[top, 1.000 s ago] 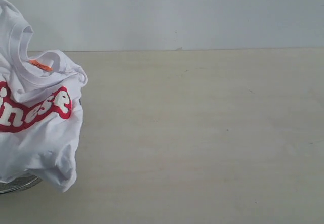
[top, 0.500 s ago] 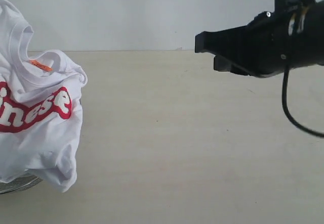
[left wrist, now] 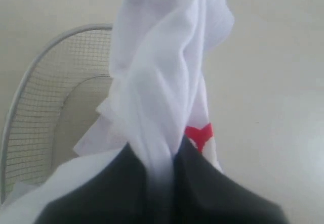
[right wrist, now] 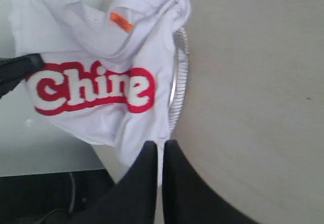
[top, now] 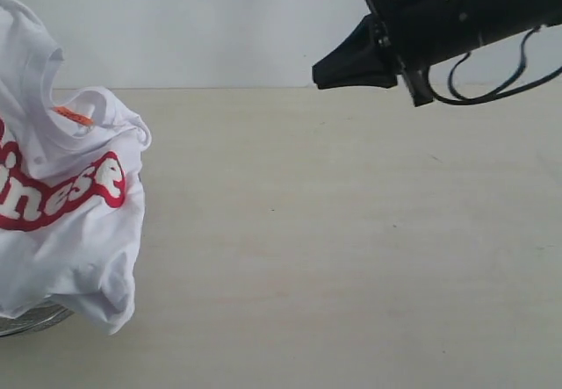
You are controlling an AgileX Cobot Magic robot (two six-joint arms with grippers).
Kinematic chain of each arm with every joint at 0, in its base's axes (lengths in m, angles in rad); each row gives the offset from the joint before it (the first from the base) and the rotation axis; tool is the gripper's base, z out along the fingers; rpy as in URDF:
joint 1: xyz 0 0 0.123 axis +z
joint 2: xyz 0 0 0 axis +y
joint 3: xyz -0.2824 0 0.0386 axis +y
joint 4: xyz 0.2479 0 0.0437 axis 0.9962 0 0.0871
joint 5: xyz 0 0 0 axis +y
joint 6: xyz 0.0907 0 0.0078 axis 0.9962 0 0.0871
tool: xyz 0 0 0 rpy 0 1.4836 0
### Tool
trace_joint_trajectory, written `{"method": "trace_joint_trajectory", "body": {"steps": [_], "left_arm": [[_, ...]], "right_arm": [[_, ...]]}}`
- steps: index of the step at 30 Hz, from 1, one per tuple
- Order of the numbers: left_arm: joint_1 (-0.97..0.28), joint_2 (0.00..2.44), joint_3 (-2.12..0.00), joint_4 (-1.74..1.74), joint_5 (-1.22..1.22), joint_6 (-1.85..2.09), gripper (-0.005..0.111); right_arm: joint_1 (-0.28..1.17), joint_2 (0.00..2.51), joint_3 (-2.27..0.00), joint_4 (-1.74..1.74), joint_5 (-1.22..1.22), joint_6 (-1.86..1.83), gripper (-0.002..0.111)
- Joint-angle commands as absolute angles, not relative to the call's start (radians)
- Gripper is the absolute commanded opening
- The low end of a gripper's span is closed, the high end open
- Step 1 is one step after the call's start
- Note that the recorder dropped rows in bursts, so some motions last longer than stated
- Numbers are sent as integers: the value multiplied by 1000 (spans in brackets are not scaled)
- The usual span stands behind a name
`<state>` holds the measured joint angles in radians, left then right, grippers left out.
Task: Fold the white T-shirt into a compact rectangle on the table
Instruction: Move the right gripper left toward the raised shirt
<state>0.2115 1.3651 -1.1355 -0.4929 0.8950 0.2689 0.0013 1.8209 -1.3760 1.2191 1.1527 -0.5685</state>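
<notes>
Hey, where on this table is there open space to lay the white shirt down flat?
The table is bare from the white T-shirt across to the exterior view's right side, front to back. The shut right gripper hangs in the air at upper right. Crowded: the left side, where the shirt hangs over the wire basket.

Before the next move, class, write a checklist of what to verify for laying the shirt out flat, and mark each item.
1. Left pincer grips the shirt: ok.
2. Right pincer open for a second hold: not ok, shut and empty.
3. Shirt clear of the wire basket: not ok, it hangs over it.
4. Shirt flat on the table: not ok, bunched.
5. Sleeves located: cannot tell.
</notes>
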Motion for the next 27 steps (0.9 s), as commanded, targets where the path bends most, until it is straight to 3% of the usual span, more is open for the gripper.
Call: {"method": "trace_joint_trajectory", "body": {"steps": [1, 6, 13, 27], "left_arm": [[212, 1356, -1141, -615, 908, 382, 5], [212, 1356, -1141, -550, 940, 366, 5], [212, 1356, -1141, -507, 949, 351, 5], [212, 1356, -1141, -489, 943, 351, 5]], "right_arm": [[32, 1953, -1462, 1347, 1192, -660, 0], [105, 2052, -1509, 1399, 1102, -797, 10], [154, 2260, -1667, 1395, 1221, -724, 54], [290, 2400, -1826, 1434, 1123, -714, 55]]}}
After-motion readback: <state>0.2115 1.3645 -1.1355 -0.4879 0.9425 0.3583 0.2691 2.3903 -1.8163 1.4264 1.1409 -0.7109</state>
